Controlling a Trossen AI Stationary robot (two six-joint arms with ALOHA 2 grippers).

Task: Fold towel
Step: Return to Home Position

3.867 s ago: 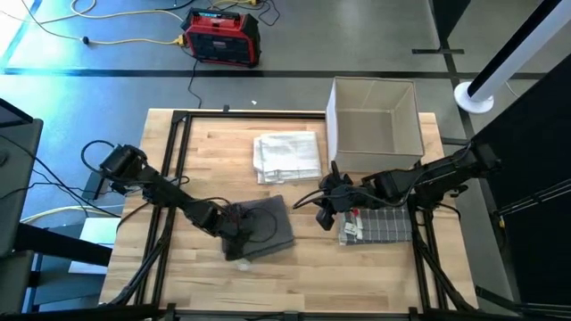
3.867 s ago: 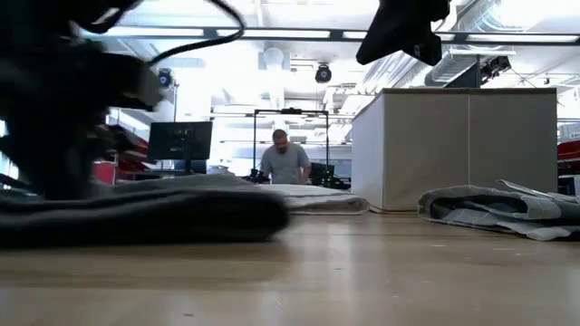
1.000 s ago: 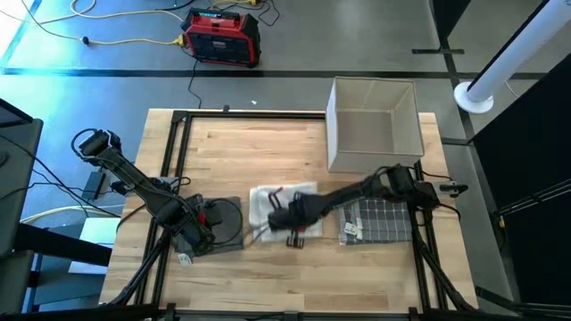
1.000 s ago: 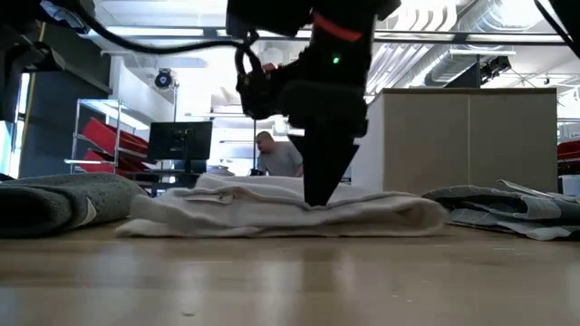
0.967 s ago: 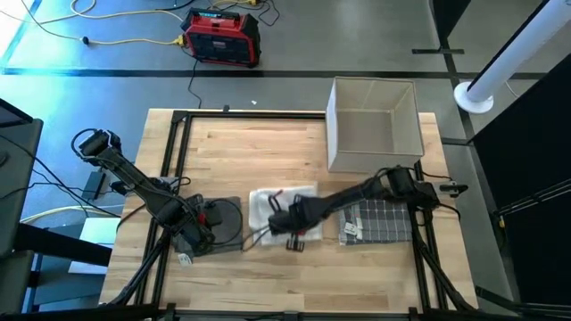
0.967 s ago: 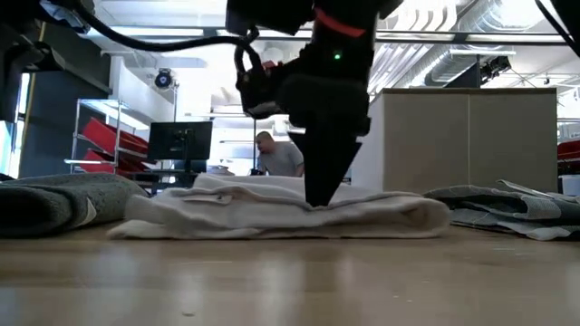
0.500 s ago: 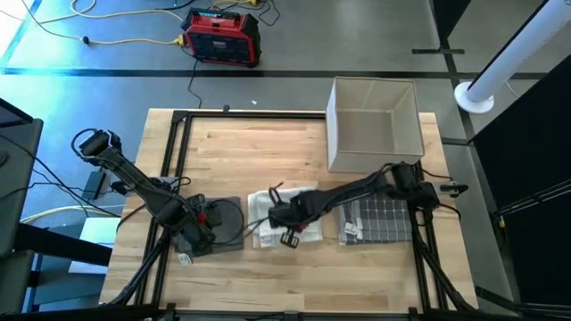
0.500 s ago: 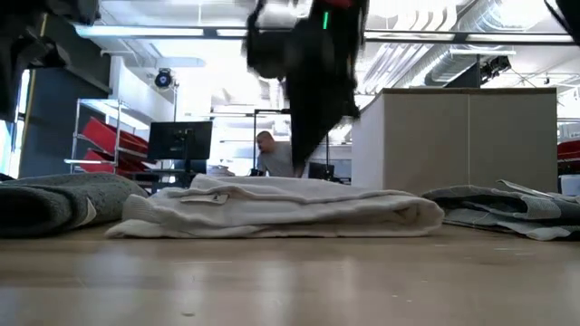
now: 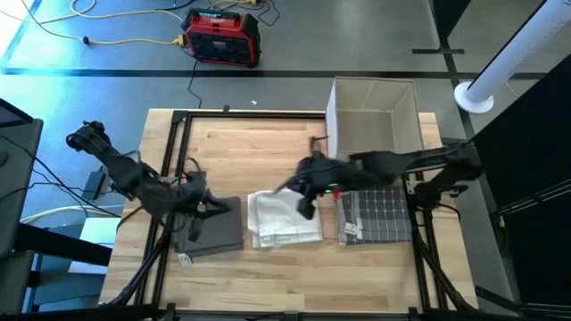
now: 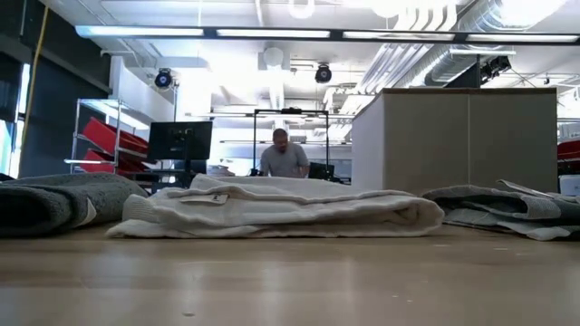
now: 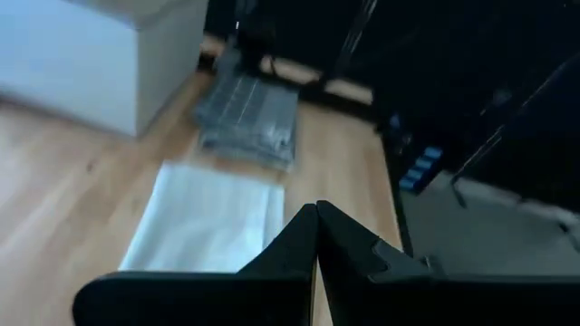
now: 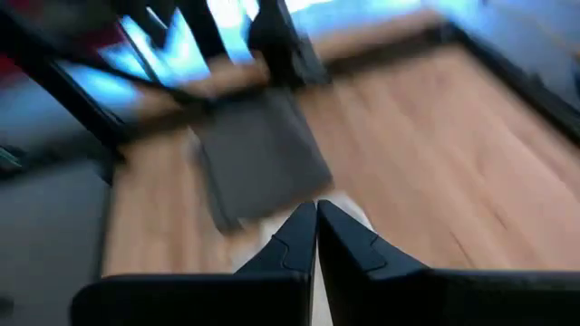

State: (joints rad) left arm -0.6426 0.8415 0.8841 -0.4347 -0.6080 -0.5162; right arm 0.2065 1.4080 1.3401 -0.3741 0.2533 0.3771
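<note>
Three folded towels are seen in a row along the near part of the wooden table [image 9: 268,285]: a dark grey towel [image 9: 214,227] at the left, a white towel [image 9: 284,217] in the middle and a checked grey towel [image 9: 375,217] at the right. Beyond them, one white box [image 9: 375,125] stands at the far right, open on top, and nothing can be seen inside it. The left gripper [image 9: 198,207] is held over the dark grey towel, its fingers [image 11: 299,244] pressed together on nothing. The right gripper [image 9: 305,207], which was pressing into the white towel a second ago, has been lifted off it; its fingers [image 12: 304,240] are likewise closed and empty. A person [image 10: 284,156] is visible far behind.
</note>
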